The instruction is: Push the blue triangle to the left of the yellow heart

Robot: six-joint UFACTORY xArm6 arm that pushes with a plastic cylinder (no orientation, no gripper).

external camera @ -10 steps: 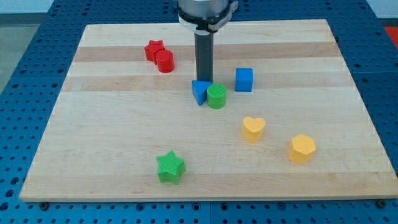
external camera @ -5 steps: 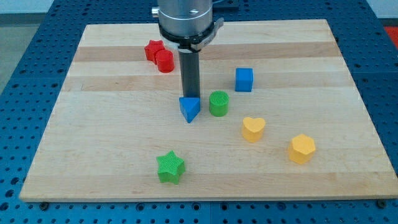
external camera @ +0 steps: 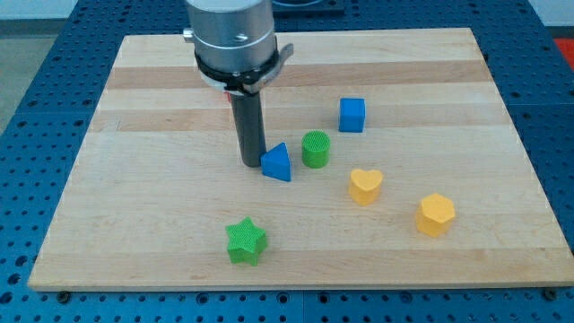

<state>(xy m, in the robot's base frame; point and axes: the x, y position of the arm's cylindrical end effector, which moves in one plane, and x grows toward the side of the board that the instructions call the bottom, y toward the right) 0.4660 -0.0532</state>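
Blue triangle sits mid-surface, up-left of yellow heart, green cylinder just beside it. My tip touches its left edge. No jaws on this rod, nothing held.

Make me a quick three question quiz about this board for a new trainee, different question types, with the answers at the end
1. True or false: my tip stands on the view's right of the blue triangle.
2. Which block lies nearest the blue triangle? A) green cylinder B) green star C) blue cube
3. Fill in: the yellow heart lies toward the view's ____ of the blue triangle.

Key: 1 false; 2 A; 3 right.
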